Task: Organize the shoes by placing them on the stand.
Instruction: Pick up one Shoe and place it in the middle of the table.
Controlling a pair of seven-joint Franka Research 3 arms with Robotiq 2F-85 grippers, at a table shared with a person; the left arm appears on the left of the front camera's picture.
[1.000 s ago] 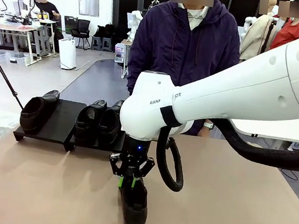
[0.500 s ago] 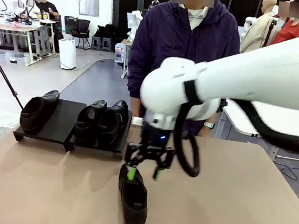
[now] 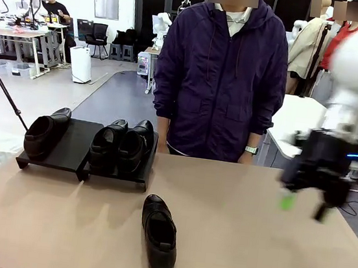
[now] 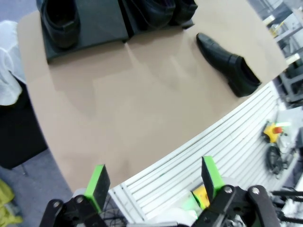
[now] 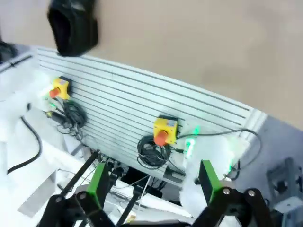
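On the tan table [image 3: 250,247], one glossy black shoe [image 3: 159,235] is lying alone, just before the flat matte stand [image 3: 76,144] that is carrying three more. Both the blurred right gripper [image 3: 302,203] and the left gripper [image 4: 154,182] are hanging wide-jawed and empty, well apart from it.

A person in a dark purple hooded jacket [image 3: 222,74] stands at the far edge of the tan rectangular table [image 3: 250,247]; yellow boxes with red buttons [image 5: 164,130] sit below its near edge.
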